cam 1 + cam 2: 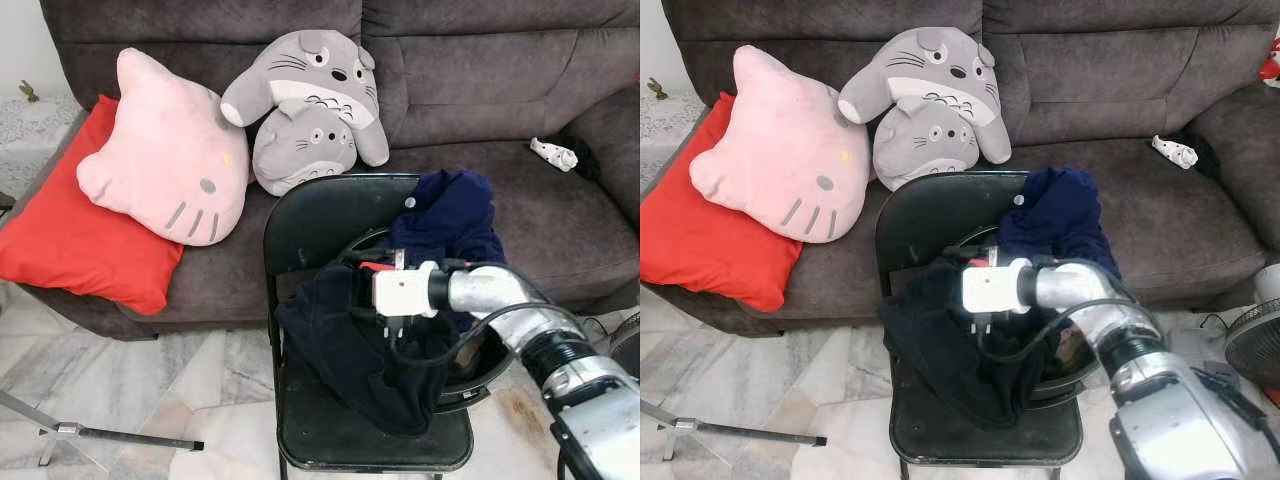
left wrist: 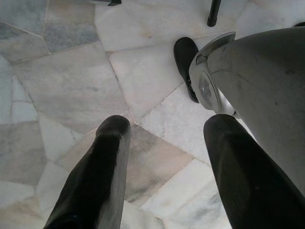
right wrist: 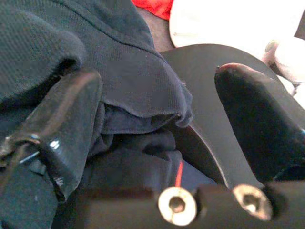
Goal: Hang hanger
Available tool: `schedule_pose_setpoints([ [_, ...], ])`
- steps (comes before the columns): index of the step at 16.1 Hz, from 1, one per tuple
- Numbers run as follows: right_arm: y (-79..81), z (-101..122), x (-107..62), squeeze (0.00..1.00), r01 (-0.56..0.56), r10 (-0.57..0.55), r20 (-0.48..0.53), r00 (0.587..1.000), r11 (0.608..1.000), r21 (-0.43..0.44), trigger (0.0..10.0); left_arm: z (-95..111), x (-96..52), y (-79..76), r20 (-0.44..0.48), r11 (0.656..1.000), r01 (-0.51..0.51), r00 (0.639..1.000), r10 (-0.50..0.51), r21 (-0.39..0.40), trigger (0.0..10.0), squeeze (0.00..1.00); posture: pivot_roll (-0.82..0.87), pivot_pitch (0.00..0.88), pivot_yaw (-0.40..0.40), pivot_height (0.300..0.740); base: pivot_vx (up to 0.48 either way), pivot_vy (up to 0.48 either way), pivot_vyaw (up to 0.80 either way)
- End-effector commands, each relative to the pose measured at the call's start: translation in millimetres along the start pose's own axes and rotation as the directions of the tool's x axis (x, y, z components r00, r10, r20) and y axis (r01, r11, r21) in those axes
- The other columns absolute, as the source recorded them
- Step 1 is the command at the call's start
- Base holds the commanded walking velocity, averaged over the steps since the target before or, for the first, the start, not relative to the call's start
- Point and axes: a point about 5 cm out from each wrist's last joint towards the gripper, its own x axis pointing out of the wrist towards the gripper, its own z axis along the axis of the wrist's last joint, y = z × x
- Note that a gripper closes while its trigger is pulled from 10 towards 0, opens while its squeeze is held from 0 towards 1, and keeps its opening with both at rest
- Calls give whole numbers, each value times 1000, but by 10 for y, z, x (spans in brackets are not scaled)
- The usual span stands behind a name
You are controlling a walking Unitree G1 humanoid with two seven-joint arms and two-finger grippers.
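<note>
Hanger [image 3: 209,152]: black, mostly buried in dark navy clothing [image 1: 370,350] heaped on a black folding chair [image 1: 310,225]. In the right wrist view the smooth curved black chair back shows beside the fabric folds, running under the cloth edge. From the head views the thin black rim of a tub shows at about 9 o'clock of the heap's upper lump; hook not visible. Clothing: one bunch draped over the chair back at 1 o'clock, the larger bunch slumped on the seat, overhanging its front-left edge.
</note>
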Motion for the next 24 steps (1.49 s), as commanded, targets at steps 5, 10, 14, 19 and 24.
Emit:
schedule_pose_setpoints([
  [5,-15,-28,-13,0,49,-50,-20,999,999,-8,10000,-142,-33,-4,-42,1000,-4,999,4,-12,10000,0,-14,249,30,740,0,0,0],
  [10,-180,-39,-100,0,166,-174,-64,983,979,-117,10000,-131,-29,-7,-41,1000,0,999,-1,-11,10000,0,-21,251,30,740,0,0,0],
  [14,-184,-51,-126,0,159,-162,-53,985,985,-62,10000,-126,-27,-13,-41,1000,3,999,-3,-12,10000,0,-22,253,29,740,0,0,0],
  [19,-219,-7,-170,0,113,-116,32,993,990,80,10000,-126,-25,-19,-44,1000,8,999,-8,-13,10000,0,-29,257,26,740,0,0,0],
  [24,-164,-53,-289,0,-79,74,45,996,987,142,10000,-126,-24,-28,-45,1000,12,999,-13,-19,10000,0,-35,260,21,740,0,0,0],
])
